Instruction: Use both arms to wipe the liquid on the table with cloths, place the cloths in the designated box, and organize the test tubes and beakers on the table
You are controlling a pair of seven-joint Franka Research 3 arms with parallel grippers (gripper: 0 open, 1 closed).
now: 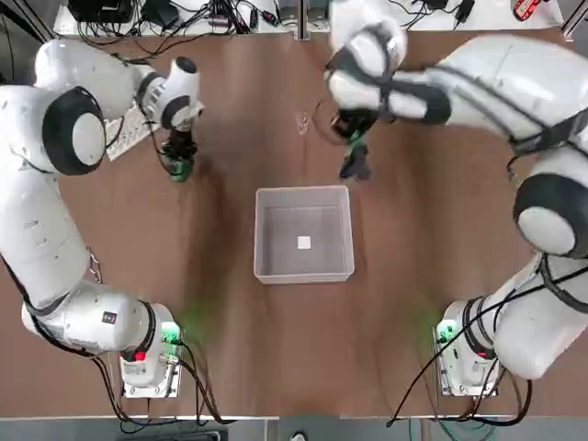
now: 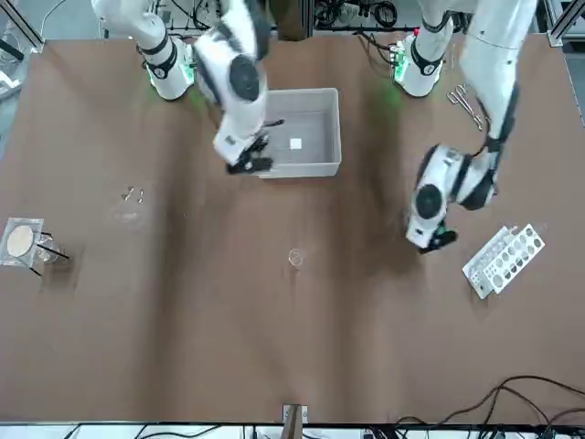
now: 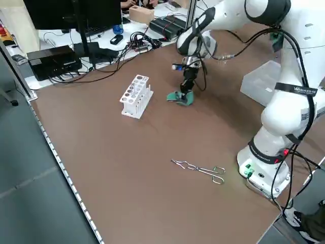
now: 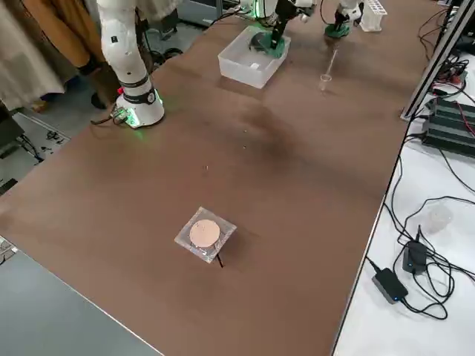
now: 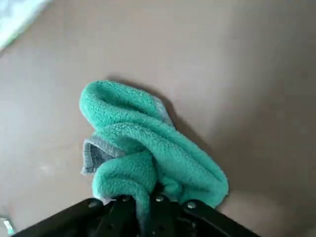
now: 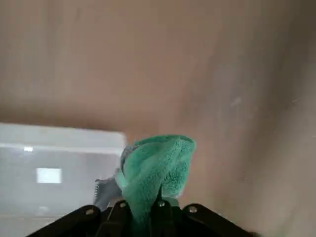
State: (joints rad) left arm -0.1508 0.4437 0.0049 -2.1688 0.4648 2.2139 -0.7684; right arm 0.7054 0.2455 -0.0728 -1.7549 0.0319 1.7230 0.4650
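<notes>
Cloths fill both of your grippers, bunched between the fingertips with soft folds spilling out, probably so that fabric rather than metal meets the surface [image 1: 413, 193]. Your left gripper [image 1: 178, 138] is closed on its green cloth [image 5: 148, 148] beside the white rack [image 3: 136, 96]; the folds touch down. Your right gripper [image 1: 356, 130] pinches the other cloth [image 6: 160, 165] by the far right corner of the box [image 1: 303, 277], its grey tail hanging loose. Despite that closeness, the right cloth is to stay in your grip and move away from the box, while the left cloth is carried to the left end of the table and let go there.

The box sits upright mid-surface, where either arm can reach it, and a small clear glass vessel [image 2: 295, 258] stands apart, yet to be organized. Your left arm reaches forward from its base, bent, wrist turned down; your right arm arches forward and inward, wrist likewise pointing down.
</notes>
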